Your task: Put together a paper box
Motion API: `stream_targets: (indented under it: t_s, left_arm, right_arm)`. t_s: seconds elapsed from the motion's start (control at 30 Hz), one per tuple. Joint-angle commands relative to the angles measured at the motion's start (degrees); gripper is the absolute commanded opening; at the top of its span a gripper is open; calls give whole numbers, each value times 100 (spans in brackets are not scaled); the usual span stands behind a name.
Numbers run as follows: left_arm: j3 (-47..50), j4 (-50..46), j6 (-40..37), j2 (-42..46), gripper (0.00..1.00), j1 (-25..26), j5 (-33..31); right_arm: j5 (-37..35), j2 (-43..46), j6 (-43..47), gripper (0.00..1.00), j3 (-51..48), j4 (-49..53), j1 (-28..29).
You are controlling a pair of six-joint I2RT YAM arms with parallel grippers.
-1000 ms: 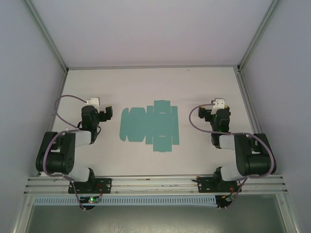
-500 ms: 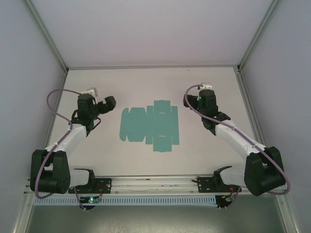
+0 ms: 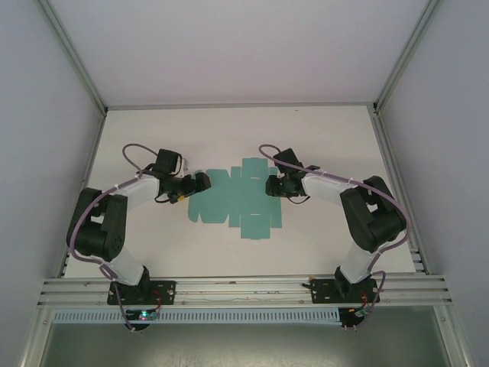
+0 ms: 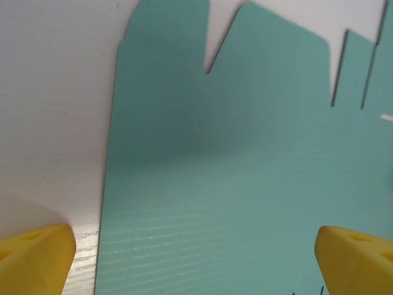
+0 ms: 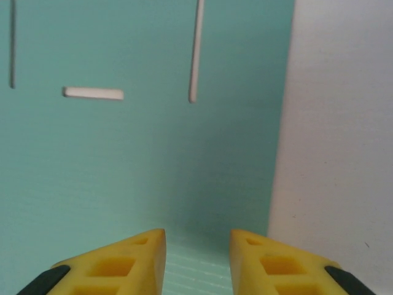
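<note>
The paper box (image 3: 237,200) is a flat teal die-cut sheet with flaps and tabs, lying in the middle of the white table. My left gripper (image 3: 200,182) hovers at the sheet's left edge. In the left wrist view its yellow fingers (image 4: 37,255) stand wide apart, so my left gripper (image 4: 195,246) is open above the card (image 4: 215,153). My right gripper (image 3: 269,186) is over the sheet's right edge. In the right wrist view my right gripper (image 5: 198,243) has a narrow gap between its fingers and nothing in it, with slotted card (image 5: 123,153) below.
Bare white table (image 3: 328,145) surrounds the sheet. An aluminium rail (image 3: 244,287) runs along the near edge by the arm bases. Frame posts and pale walls close in the left, right and back sides.
Both arms have swung inward from the table's sides to the sheet's left and right edges. The right gripper's jaws have narrowed. The sheet has not moved.
</note>
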State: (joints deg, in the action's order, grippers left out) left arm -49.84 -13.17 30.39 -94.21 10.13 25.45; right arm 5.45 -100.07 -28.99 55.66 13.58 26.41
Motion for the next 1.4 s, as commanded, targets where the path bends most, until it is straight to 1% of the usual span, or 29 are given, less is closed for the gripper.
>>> stream_targets:
  t_s: [0.0, 0.1, 0.23, 0.3, 0.37, 0.5, 0.6, 0.77, 0.87, 1.0, 1.07, 1.17, 1.27, 1.37]
  left_arm:
    - [-289, -442, -85, -271, 100, 25, 267]
    - [-392, -580, -138, -360, 100, 58, 260]
    - [-539, -1002, -342, -339, 100, 90, -221]
    - [-547, -998, -359, -408, 100, 104, -50]
    - [-539, -835, -350, -523, 100, 175, 359]
    - [-554, -327, -209, -737, 99, 391, 1362]
    - [-523, -6, 96, -817, 96, 423, 1882]
    - [-270, 857, 753, -759, 95, 425, 2632]
    - [-152, 1325, 1071, -599, 92, 417, 2875]
    - [96, 2512, 1894, -157, 89, 420, 3155]
    - [195, 2914, 2154, 143, 87, 453, 3118]
    - [269, 3142, 2220, 474, 86, 543, 3048]
    - [340, 3431, 2342, 587, 82, 610, 3002]
    - [474, 4067, 2656, 572, 79, 617, 3015]
  right_arm:
    - [-13, -171, -55, 30, 182, 390, 7]
    - [-391, -220, -3, 31, 132, 569, 21]
    - [-669, -367, -26, 31, 74, 734, 29]
    - [-673, -426, -28, 31, 37, 710, 35]
    - [-687, -463, -45, 31, -10, 675, 52]
    - [-399, -563, -126, 29, -186, 346, 64]
    - [-62, -628, -201, 28, -375, -8, 67]
    - [246, -775, -263, 26, -575, -306, 63]
    - [405, -814, -269, 26, -700, -467, 66]
    - [531, -872, -291, 26, -892, -613, 49]
    - [595, -906, -306, 25, -954, -658, 52]
    - [675, -889, -361, 25, -1109, -846, 46]
    - [757, -882, -390, 25, -1196, -999, 25]
    - [881, -924, -406, 24, -1246, -1098, -4]
